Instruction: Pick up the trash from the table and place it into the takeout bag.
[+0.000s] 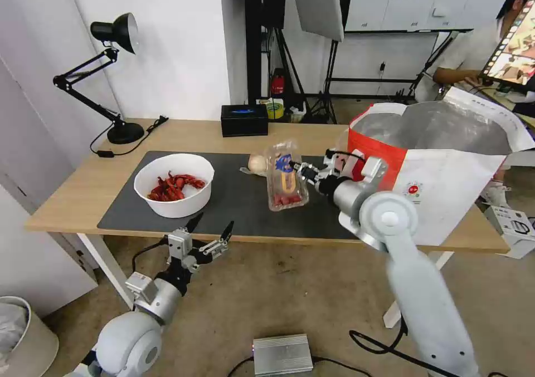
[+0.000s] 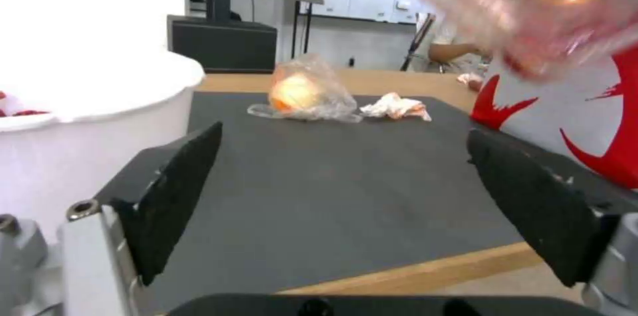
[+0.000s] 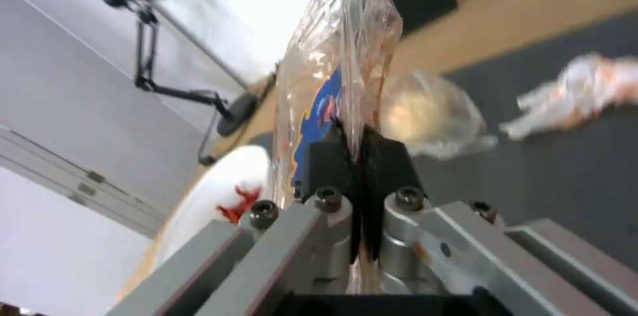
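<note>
- Surface (image 1: 223, 135): long light-wood top carrying a dark grey mat (image 1: 234, 199); the mat serves as the landmark for every position below.
- Takeout bag (image 1: 446, 187): white-and-red tote with silver foil lining, standing just off the mat's right end, mouth open upward.
- White bowl (image 1: 174, 185): holds red shells and rests on the left part of the mat.
- Clamshell box (image 1: 285, 177): clear plastic with red bits inside, hanging upright above the middle of the mat, apparently lifted off it, pinched at its rim.
- Right gripper (image 1: 297, 167): closed on the clamshell box rim, jaws pressed together on the plastic, above the mat's centre-right, between the box and the bag.
- Left gripper (image 1: 210, 228): jaws spread wide and empty, held just off the mat's near edge, below the bowl.
- Clear bag with beige lump (image 2: 302, 92): lying on the far half of the mat, behind the box.
- Crumpled tissue (image 2: 396, 106): on the mat just beside the clear bag, toward the takeout bag.
- Step in hand, as judged: carrying the first item to the bag. The next move calls for raising the box clear of the bag's rim, then releasing over the foil opening.
</note>
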{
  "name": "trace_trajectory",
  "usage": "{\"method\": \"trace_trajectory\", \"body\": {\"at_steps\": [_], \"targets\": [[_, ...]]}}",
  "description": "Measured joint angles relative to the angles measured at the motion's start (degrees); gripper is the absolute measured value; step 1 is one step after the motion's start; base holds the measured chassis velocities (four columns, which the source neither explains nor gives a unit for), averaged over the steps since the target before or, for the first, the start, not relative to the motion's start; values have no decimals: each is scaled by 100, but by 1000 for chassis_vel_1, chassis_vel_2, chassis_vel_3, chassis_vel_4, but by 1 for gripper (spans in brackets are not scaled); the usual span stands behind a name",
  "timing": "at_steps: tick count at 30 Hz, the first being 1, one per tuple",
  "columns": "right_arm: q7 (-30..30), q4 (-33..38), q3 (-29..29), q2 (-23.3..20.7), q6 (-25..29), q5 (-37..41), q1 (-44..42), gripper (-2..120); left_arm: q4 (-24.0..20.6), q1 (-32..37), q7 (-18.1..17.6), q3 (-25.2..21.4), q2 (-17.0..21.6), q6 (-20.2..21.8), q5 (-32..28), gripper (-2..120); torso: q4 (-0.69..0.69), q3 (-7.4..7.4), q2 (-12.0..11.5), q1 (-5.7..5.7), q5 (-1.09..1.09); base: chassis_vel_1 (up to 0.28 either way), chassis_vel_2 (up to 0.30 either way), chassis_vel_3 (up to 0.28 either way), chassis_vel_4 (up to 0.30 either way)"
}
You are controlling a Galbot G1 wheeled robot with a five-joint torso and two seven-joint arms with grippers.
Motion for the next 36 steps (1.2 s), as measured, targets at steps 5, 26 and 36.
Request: {"method": "trace_trajectory", "body": {"at_steps": [5,26,36], "targets": [[4,362,131,-113,60,-36,17,0,-14,14,1,-22,-28,-2,5,100,0,0,0,0,0,0,0,0,0],[31,927,1521,-765,593,-186,121,0,-149,232,27,-30,-223,-7,119,100,0,0,0,0,1,0,0,0,0],[166,720,2046,-1134,735,138,141,0,-186,285,31,-7,-251,-8,121,100,-1,0,0,0,1,0,0,0,0]]}}
